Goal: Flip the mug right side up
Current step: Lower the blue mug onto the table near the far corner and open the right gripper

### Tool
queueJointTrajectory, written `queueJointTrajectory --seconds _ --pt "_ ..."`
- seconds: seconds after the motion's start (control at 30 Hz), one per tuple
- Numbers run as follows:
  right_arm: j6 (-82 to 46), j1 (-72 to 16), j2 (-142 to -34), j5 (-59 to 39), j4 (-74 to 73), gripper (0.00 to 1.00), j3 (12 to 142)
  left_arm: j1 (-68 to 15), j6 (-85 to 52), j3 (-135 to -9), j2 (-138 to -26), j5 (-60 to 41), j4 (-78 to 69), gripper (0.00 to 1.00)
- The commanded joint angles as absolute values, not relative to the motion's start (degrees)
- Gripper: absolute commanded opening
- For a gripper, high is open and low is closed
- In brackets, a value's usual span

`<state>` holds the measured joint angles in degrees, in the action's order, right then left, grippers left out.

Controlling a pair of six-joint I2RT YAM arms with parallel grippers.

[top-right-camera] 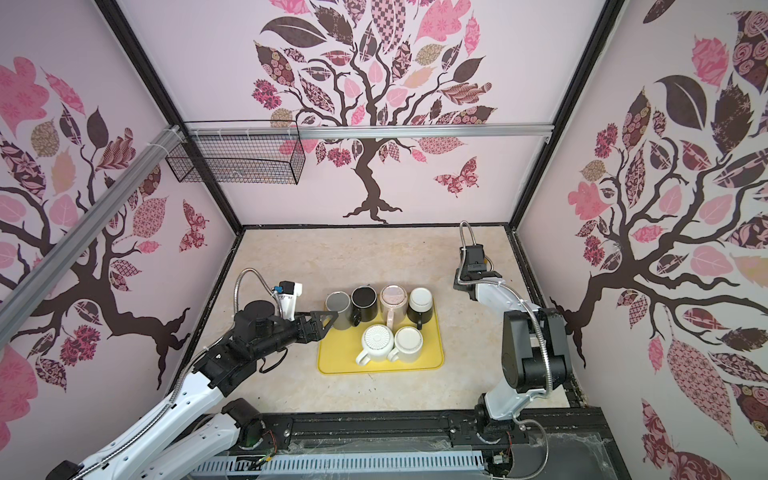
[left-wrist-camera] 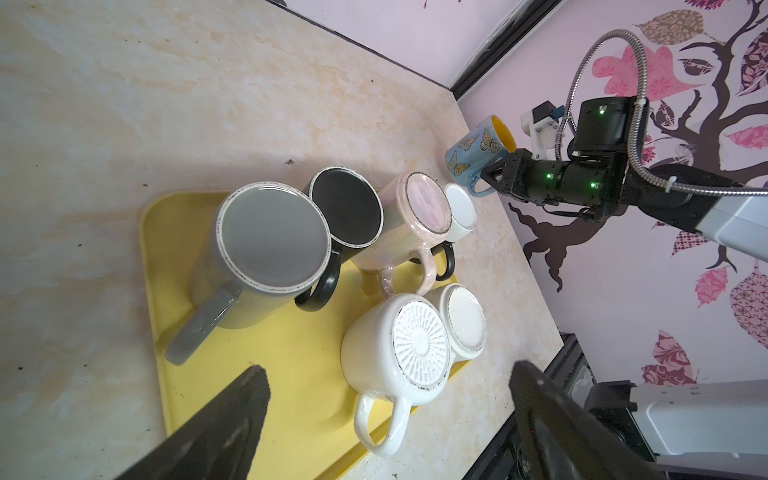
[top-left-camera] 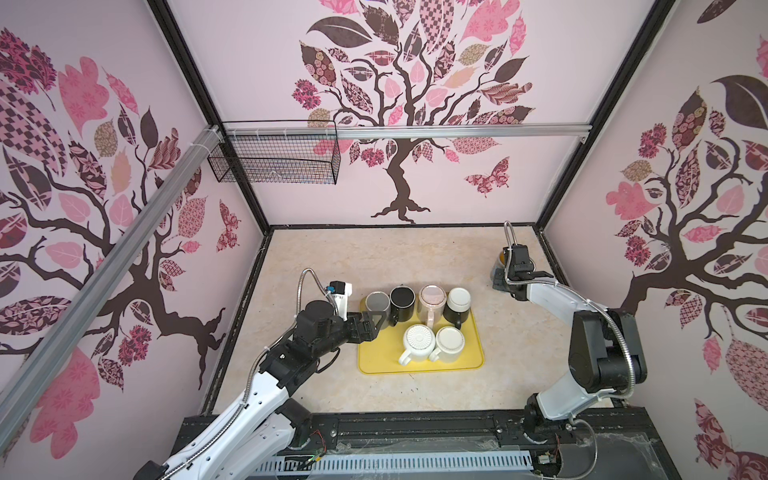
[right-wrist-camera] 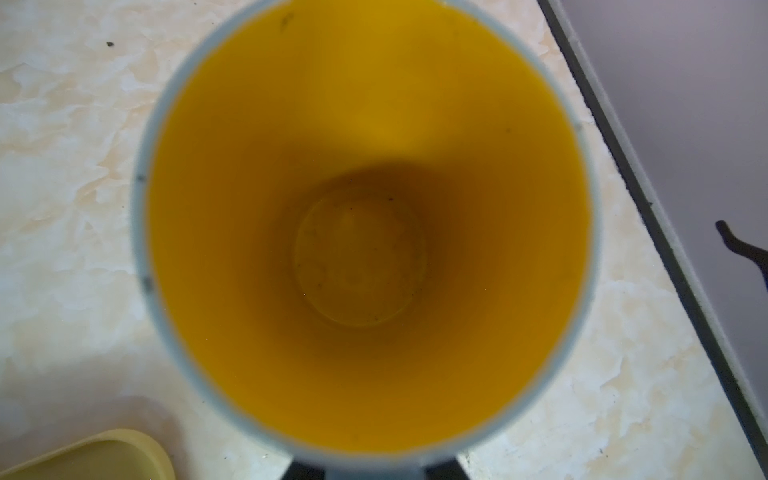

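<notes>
Holding the mug [top-left-camera: 497, 272] mouth-up, right of frame, handle pinched in my right claw [left-wrist-camera: 488, 178]; I reckon only lowering and release remain. Left claw [top-left-camera: 374, 319] spread.

Readable text: none in any view.
Six mugs [top-left-camera: 402, 297] on yellow tray [top-left-camera: 382, 361], ahead of left claw [left-wrist-camera: 386, 368]: no lettering, no brand.
Blue butterfly mug [left-wrist-camera: 478, 153], in right claw [left-wrist-camera: 486, 178]: butterflies only, no words.

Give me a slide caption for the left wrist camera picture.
Six upturned mugs on a yellow tray; off the tray, the right pincer holds a butterfly mug by its handle.
</notes>
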<state>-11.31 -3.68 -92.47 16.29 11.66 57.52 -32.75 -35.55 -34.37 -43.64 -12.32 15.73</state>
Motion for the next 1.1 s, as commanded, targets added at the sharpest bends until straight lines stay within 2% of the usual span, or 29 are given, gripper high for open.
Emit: queueJointTrajectory --seconds 0.0,0.6,1.07 --pt "-10.33 -3.95 -92.42 19.58 3.30 0.00 59.10 -32.53 -34.48 -33.66 -43.11 -12.63 14.15 0.94" --pt "-9.62 -4.07 -96.20 15.38 -2.17 0.00 57.48 -32.58 -33.84 -32.52 -43.17 -12.57 13.89 0.93" --pt "-11.01 -5.61 -99.50 16.22 0.87 0.43 59.08 -32.54 -34.15 -31.39 -42.37 -11.57 14.16 0.93"
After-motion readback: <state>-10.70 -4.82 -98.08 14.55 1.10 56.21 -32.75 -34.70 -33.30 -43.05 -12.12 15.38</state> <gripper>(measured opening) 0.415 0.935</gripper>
